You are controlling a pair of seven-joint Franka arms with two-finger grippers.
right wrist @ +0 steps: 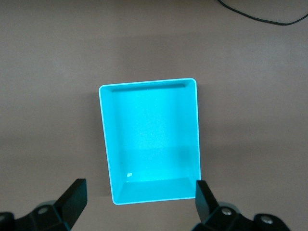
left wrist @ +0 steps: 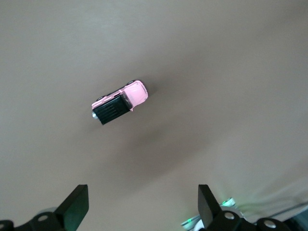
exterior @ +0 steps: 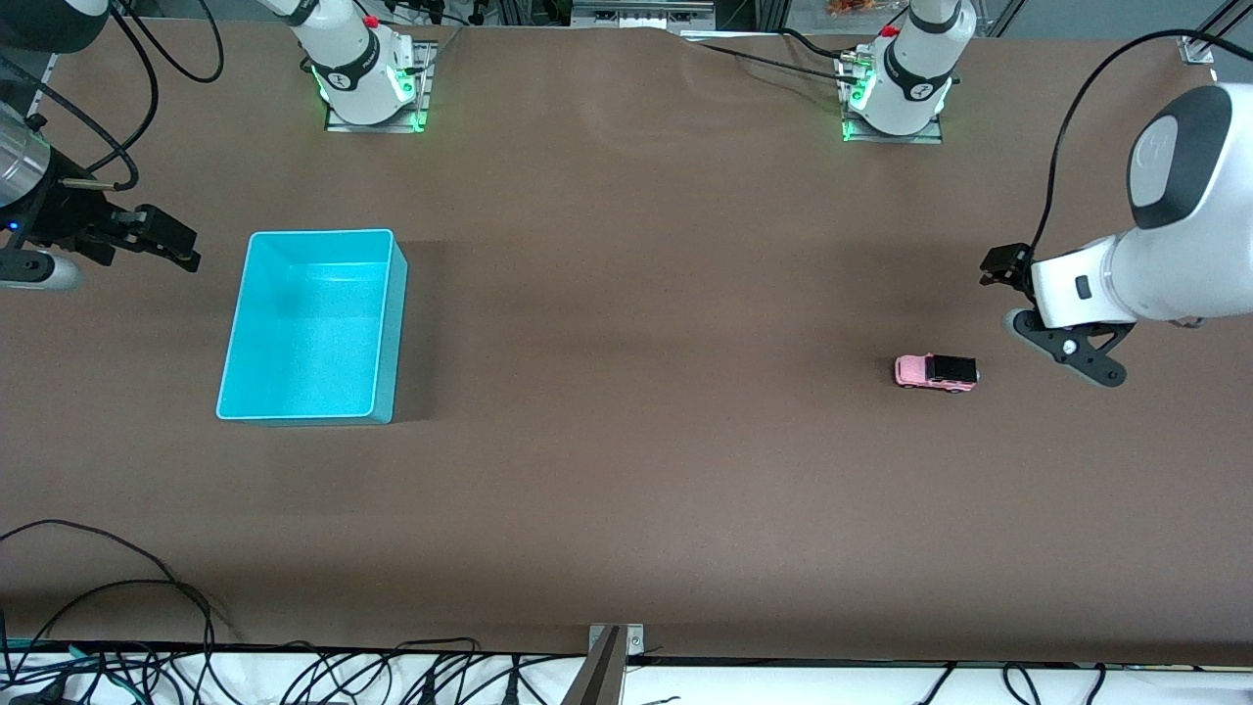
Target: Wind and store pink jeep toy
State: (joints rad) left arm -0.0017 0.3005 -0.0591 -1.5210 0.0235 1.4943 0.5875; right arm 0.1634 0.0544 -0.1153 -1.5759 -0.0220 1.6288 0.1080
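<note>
**Bench stock: one jeep, one bin, two arms**

We list a pink jeep (exterior: 936,372) on its wheels on the brown bench (exterior: 636,470), toward the left arm's end, black roof panel up, touching nothing. We list a turquoise bin (exterior: 396,333), open-topped and empty, toward the right arm's end, well apart from the jeep.

Left gripper (left wrist: 143,207): we find it in the air over bare bench just beside the jeep, jaws spread wide, holding nothing. Right gripper (right wrist: 141,204): we find it in the air by the bin's edge at the right arm's end, jaws likewise wide apart and empty.
</note>
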